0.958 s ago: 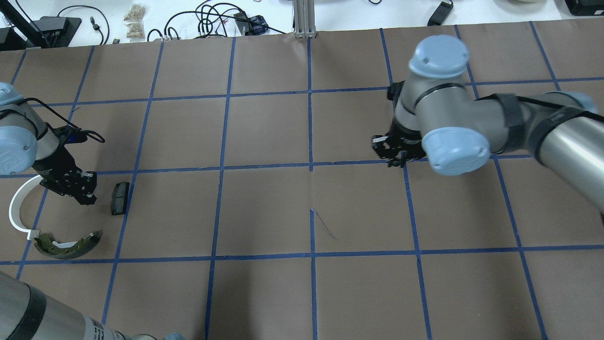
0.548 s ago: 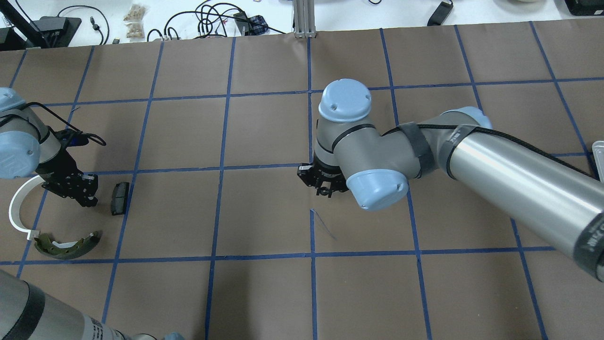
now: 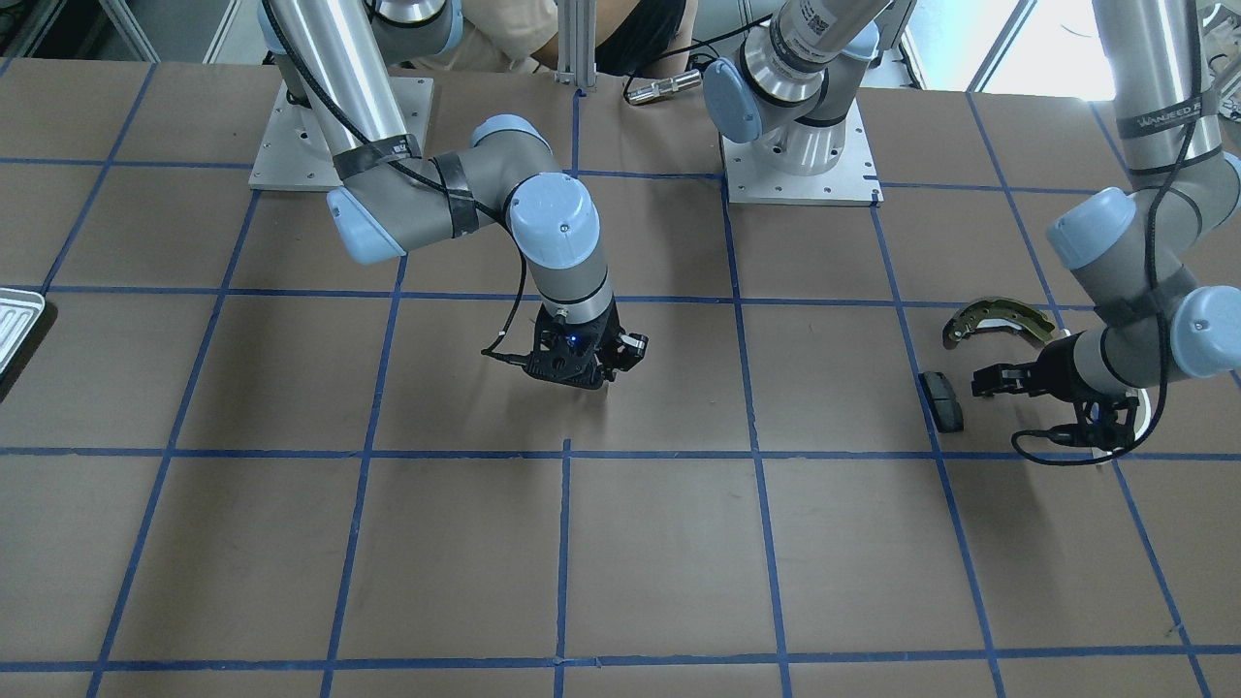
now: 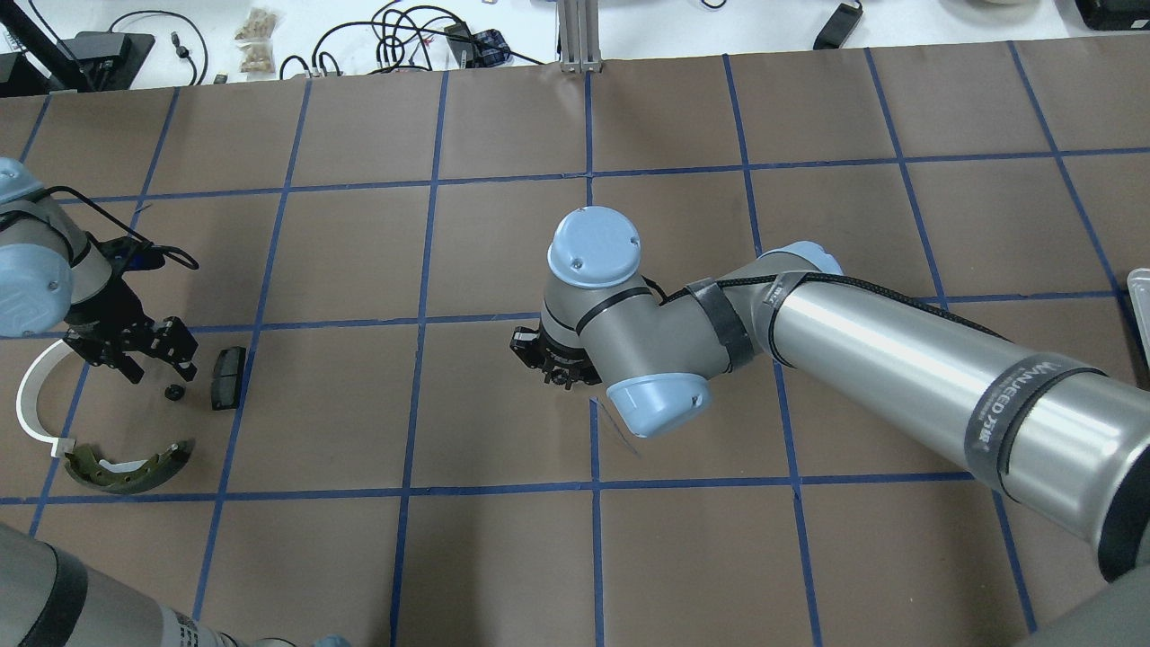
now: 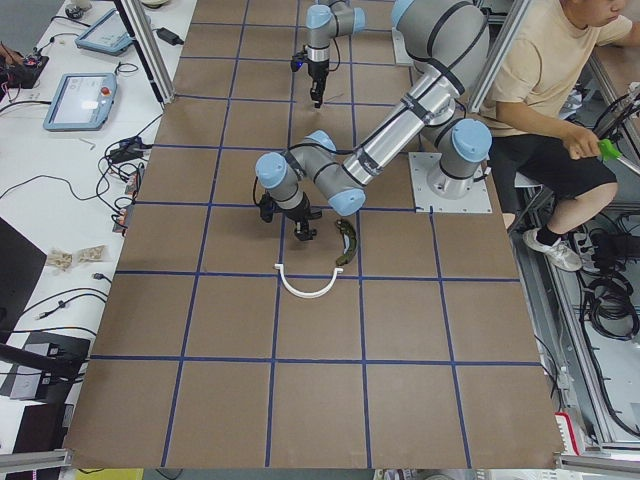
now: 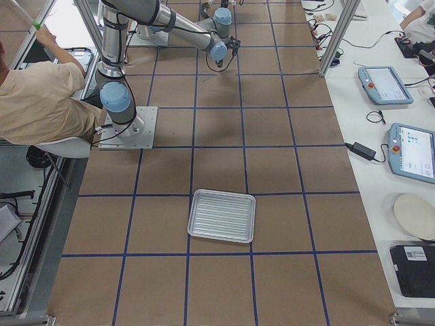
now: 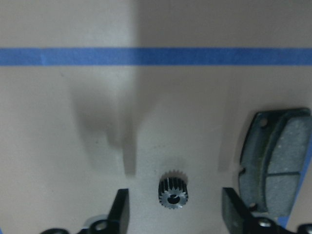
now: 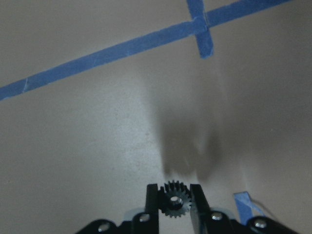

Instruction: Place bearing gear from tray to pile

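Between the spread fingers (image 7: pixel 121 209) of the left gripper (image 7: pixel 175 191), which grip nothing, one bearing gear (image 7: pixel 173 195) is seen lying on the tabletop (image 7: pixel 73 146). It is touched by neither finger. It is laid flat, with its bore turned up toward the wrist camera. Just beside it lies one dark grey pad (image 7: pixel 273 165), whose long axis is pointed away from the robot. The pile is completed by one white arc (image 4: pixel 31 395) and one olive-gold brake shoe (image 4: pixel 126 467), both near the gear.

A second bearing gear (image 8: pixel 174 199) is clamped by its teeth in the right gripper (image 8: pixel 174 195), over the middle of the tabletop, well apart from pile and tray. Its bore is likewise faced to the wrist camera. Two gears are thus counted.

The held gear is shown by the right wrist view alone; overhead it is hidden under the wrist. One tray (image 6: pixel 221 215) is shown whole only from the exterior right, while overhead only a sliver is caught at the edge.
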`<state>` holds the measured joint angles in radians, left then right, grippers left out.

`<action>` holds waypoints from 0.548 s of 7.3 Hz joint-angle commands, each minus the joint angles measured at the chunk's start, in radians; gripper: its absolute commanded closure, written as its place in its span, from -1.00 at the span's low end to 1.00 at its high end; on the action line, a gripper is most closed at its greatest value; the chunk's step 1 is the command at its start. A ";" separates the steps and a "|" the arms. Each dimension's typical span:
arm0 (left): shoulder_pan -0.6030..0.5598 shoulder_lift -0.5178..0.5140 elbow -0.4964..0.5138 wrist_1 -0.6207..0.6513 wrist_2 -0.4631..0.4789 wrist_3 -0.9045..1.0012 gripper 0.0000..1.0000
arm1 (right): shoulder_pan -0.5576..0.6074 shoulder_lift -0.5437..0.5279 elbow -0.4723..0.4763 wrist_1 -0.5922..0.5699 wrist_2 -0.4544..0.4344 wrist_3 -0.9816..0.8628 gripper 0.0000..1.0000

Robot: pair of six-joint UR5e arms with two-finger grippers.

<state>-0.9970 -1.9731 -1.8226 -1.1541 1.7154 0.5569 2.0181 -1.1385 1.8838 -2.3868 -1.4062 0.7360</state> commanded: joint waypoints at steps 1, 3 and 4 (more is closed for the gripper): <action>-0.084 0.031 0.112 -0.098 -0.002 -0.062 -1.00 | -0.040 -0.021 -0.024 0.026 -0.017 -0.071 -1.00; -0.251 0.074 0.198 -0.251 -0.022 -0.212 -1.00 | -0.180 -0.113 -0.151 0.304 -0.068 -0.328 -1.00; -0.328 0.103 0.189 -0.266 -0.105 -0.306 -1.00 | -0.249 -0.147 -0.246 0.454 -0.060 -0.463 -1.00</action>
<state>-1.2280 -1.9027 -1.6449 -1.3774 1.6788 0.3571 1.8557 -1.2394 1.7402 -2.1080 -1.4647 0.4286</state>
